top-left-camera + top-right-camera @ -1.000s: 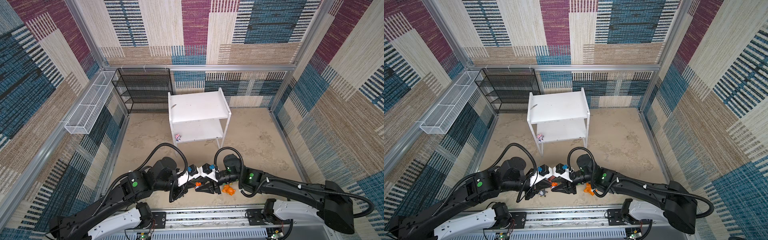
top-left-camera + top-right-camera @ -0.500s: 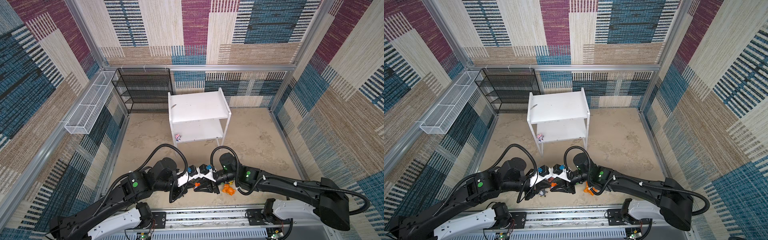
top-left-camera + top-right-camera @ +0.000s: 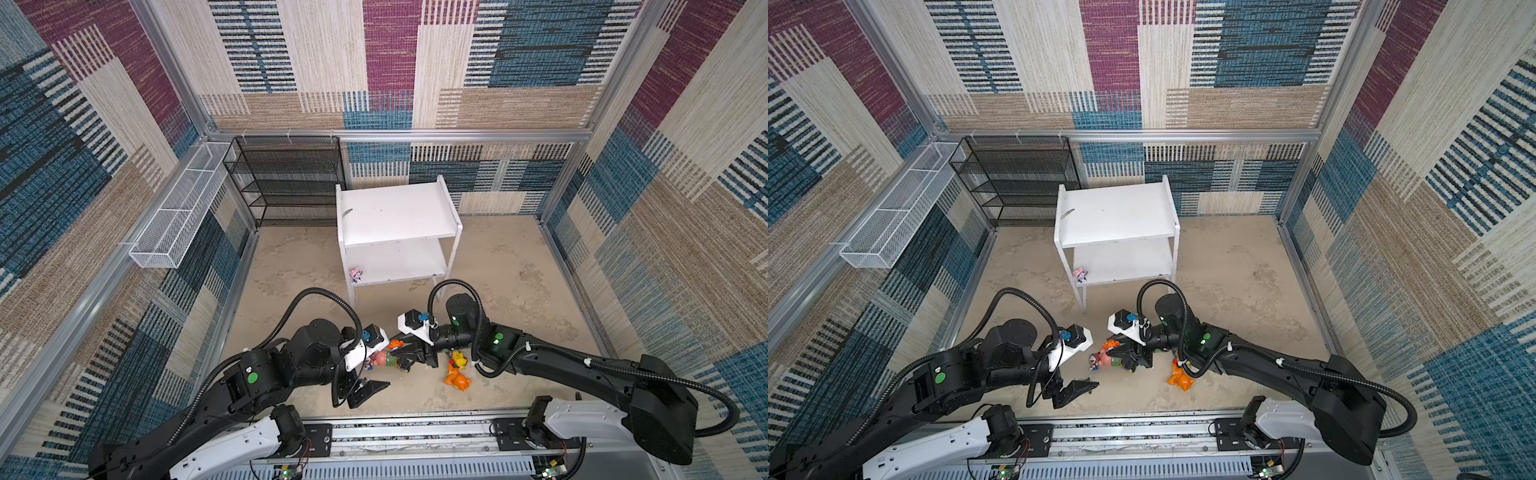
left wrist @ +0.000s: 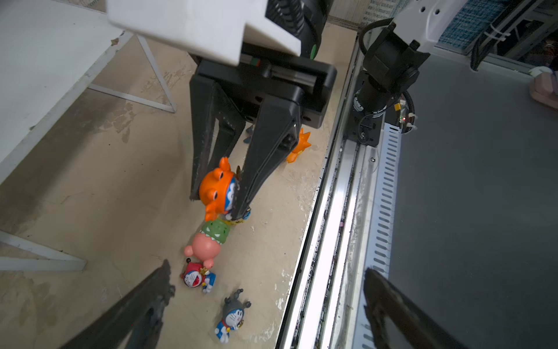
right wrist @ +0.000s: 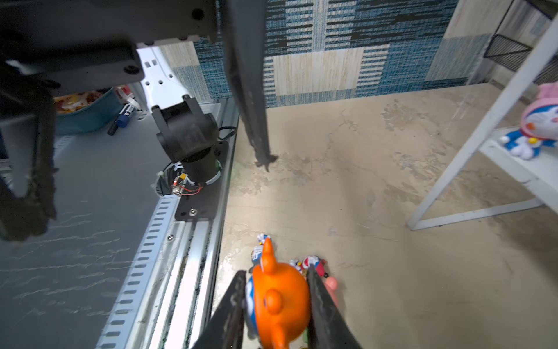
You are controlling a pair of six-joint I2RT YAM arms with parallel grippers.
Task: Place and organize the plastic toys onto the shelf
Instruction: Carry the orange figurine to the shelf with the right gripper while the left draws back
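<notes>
My right gripper [image 5: 276, 290] is shut on a tiny orange-hooded toy [image 4: 216, 187], held well above the floor; both top views show it [image 3: 396, 344] [image 3: 1111, 345]. Beneath it a pink-and-green toy [image 4: 208, 244] lies on the floor, with a red-hooded one [image 4: 196, 276] and a grey-hooded one [image 4: 231, 314] close by. My left gripper [image 4: 267, 269] stands wide open and empty beside them [image 3: 365, 382]. An orange toy [image 3: 457, 378] and a yellow one [image 3: 458, 358] lie under the right arm. A pink-hooded toy [image 3: 356, 275] sits on the lower board of the white shelf [image 3: 395, 216].
A black mesh rack [image 3: 286, 178] stands at the back left beside a white wire basket [image 3: 178, 216] on the wall. The metal rail [image 3: 415, 428] runs along the front edge, close to the toys. The shelf's front leg [image 3: 351, 291] stands just beyond the grippers.
My left gripper was shut and now stands wide open. My right gripper has shifted toward the shelf and closed onto the orange-hooded toy.
</notes>
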